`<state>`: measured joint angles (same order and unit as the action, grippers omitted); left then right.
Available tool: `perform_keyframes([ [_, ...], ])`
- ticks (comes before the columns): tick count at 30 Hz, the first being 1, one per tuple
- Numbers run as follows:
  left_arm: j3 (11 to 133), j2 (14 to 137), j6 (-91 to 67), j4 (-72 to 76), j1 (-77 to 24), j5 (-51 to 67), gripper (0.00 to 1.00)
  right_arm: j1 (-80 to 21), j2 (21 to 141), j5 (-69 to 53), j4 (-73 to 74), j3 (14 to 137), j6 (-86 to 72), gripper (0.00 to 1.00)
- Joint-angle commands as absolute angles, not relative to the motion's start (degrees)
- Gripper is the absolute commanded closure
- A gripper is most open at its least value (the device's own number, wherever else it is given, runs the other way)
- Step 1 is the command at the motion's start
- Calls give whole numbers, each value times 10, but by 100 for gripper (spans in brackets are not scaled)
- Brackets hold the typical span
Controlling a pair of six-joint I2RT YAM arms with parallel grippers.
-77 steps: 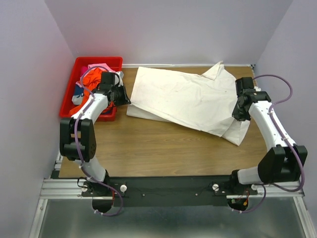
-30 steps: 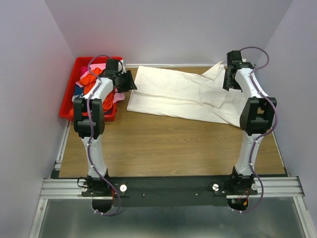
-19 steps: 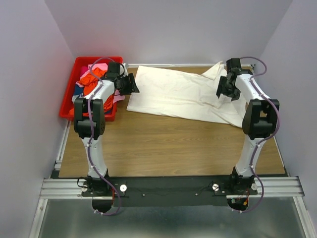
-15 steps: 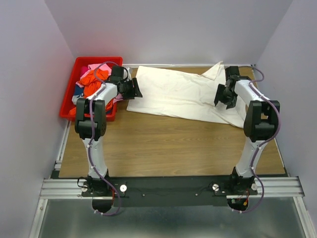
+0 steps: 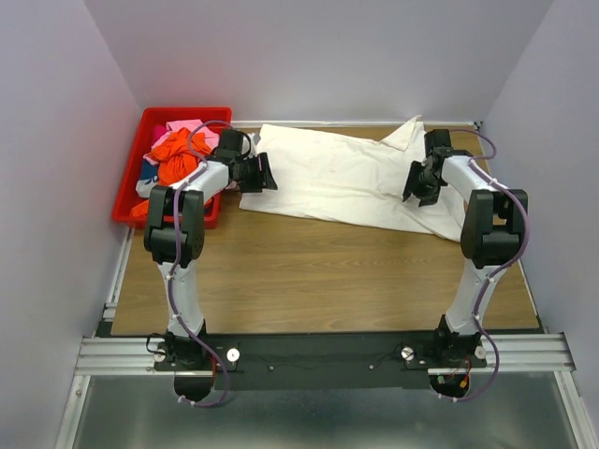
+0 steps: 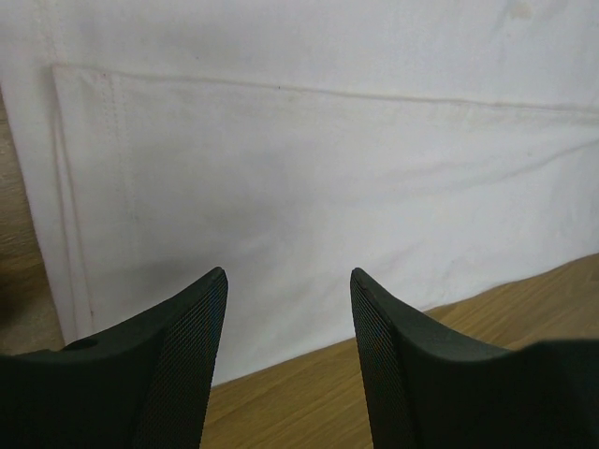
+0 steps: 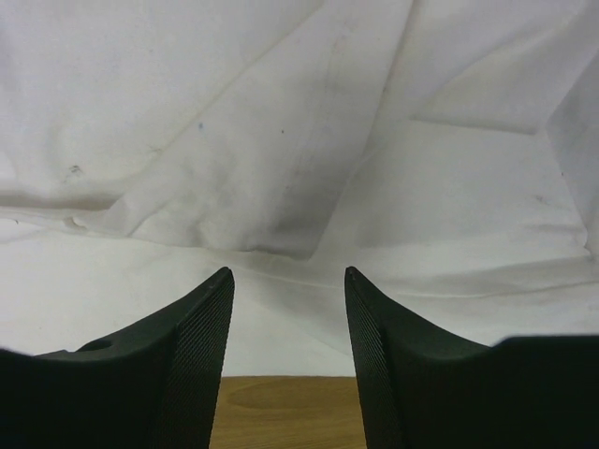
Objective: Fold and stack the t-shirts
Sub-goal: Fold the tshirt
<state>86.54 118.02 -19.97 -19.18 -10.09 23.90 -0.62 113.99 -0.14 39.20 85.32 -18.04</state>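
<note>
The white t-shirt lies spread across the far half of the desk, already doubled over along its length into a long band, with a loose flap and sleeve bunched at its right end. The 2 arms reach out to opposite ends of it, which suits a two-handed fold.

The left fingers stand wide apart and grip nothing. They hover over the shirt's left end, where the stitched hem runs close to the cloth's near corner, and bare wood shows just beside that edge. This looks like lining up for a pinch at the corner.

The right fingers are also parted and empty. They sit above the wrinkled right portion near its front edge, probably aiming for a matching grip.

The orange-red shirt, the pink one and a dark blue-patterned one lie heaped in the red bin at the far left corner, unfolded. So the stack is not yet begun.
</note>
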Motion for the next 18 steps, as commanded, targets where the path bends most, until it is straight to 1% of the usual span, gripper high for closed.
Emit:
perform_keyframes([
  [1, 853, 1158, -193, -183, -98, 247, 37, -3, 1163, -17, 367, 880, -182, 43],
  [4, 846, 1157, -192, -181, -98, 243, 38, -4, 1165, -19, 368, 885, -183, 50],
  [7, 838, 1157, -189, -178, -99, 234, 38, -3, 1161, -21, 367, 890, -181, 58],
  [8, 833, 1158, -188, -178, -99, 233, 38, -2, 1163, -23, 368, 892, -180, 66],
  [12, 826, 1161, -186, -175, -99, 229, 38, -3, 1167, -31, 368, 894, -181, 83],
  [15, 823, 1160, -184, -176, -99, 226, 38, -2, 1169, -38, 368, 896, -183, 87],
  [18, 820, 1160, -181, -178, -99, 223, 38, -3, 1164, -40, 370, 892, -178, 86],
])
